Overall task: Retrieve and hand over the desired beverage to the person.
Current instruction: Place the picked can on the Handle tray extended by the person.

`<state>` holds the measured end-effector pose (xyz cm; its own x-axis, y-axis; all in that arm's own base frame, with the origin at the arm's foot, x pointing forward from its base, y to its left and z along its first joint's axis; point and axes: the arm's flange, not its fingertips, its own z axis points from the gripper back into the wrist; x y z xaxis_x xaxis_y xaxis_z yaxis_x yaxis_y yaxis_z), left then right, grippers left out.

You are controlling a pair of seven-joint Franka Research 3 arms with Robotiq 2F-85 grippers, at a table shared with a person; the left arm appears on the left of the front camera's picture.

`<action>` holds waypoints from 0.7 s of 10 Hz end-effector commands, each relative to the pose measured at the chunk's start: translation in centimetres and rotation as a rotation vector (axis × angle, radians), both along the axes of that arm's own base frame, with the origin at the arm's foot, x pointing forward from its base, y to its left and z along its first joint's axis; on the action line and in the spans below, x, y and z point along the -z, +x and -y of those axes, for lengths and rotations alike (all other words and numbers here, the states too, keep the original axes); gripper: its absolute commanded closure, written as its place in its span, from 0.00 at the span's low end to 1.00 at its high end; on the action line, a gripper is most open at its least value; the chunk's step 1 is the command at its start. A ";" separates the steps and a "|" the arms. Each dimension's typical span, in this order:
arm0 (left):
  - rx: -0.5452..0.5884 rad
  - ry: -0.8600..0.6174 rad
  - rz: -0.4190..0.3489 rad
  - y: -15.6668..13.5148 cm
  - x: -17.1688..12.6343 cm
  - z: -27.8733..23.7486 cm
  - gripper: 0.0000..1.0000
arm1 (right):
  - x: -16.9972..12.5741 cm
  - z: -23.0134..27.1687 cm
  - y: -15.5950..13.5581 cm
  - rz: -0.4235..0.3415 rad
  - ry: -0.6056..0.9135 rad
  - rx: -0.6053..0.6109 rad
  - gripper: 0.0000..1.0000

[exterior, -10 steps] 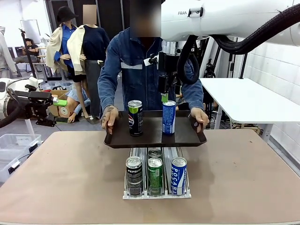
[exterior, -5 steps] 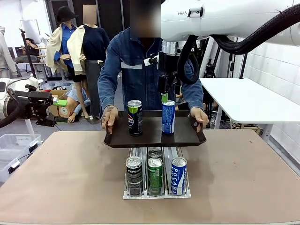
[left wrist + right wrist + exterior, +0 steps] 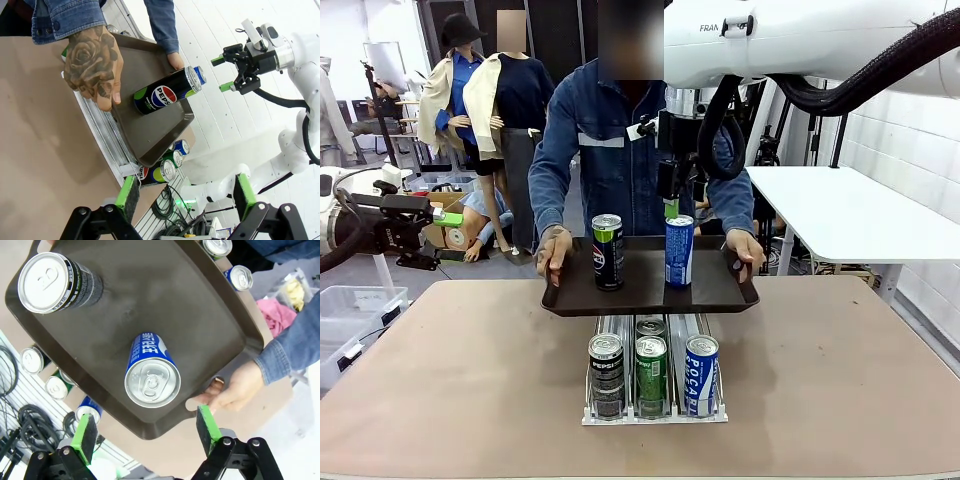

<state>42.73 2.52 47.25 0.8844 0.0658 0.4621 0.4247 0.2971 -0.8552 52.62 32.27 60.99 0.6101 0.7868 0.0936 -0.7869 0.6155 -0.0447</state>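
While the person [image 3: 620, 150] holds the dark brown tray [image 3: 650, 292] with two upright cans, the right gripper [image 3: 145, 432] hangs wide open above the blue can [image 3: 150, 372], holding nothing.

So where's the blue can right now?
In the front view the blue can stands upright on the dark tray the person holds, right of the black can, just under the right gripper.

Person [image 3: 620, 140] across table [image 3: 450, 380] from me, holding tray [image 3: 650, 290] by both ends above can rack [image 3: 655, 400]. On tray: Pepsi can [image 3: 608, 252] to my left, Pocari can [image 3: 679, 251] to my right, both upright. My right gripper [image 3: 672, 205] just above Pocari can. My left gripper [image 3: 448, 218] well off to left. Rack cans in rows under tray's near edge.
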 end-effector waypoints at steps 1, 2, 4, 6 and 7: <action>-0.008 -0.018 0.005 -0.1 -0.2 0.0 0.00 | -0.8 0.8 -0.6 -0.008 0.032 0.030 0.00; -0.008 -0.018 0.005 -0.1 -0.2 0.0 0.00 | -1.4 2.1 -1.4 -0.005 0.093 0.062 0.00; -0.008 -0.018 0.005 -0.1 -0.2 0.0 0.00 | -1.6 5.5 -3.2 0.004 0.224 0.102 0.00; -0.008 -0.018 0.005 -0.1 -0.2 0.0 0.00 | -0.9 9.3 -4.5 0.019 0.314 0.148 0.00; -0.008 -0.018 0.005 -0.1 -0.2 0.0 0.00 | -0.5 11.0 -5.0 0.032 0.362 0.160 0.00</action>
<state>42.73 2.54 47.24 0.8844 0.0664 0.4620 0.4245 0.2971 -0.8553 49.63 22.95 64.00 0.7325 0.6046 0.3129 -0.6677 0.7277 0.1568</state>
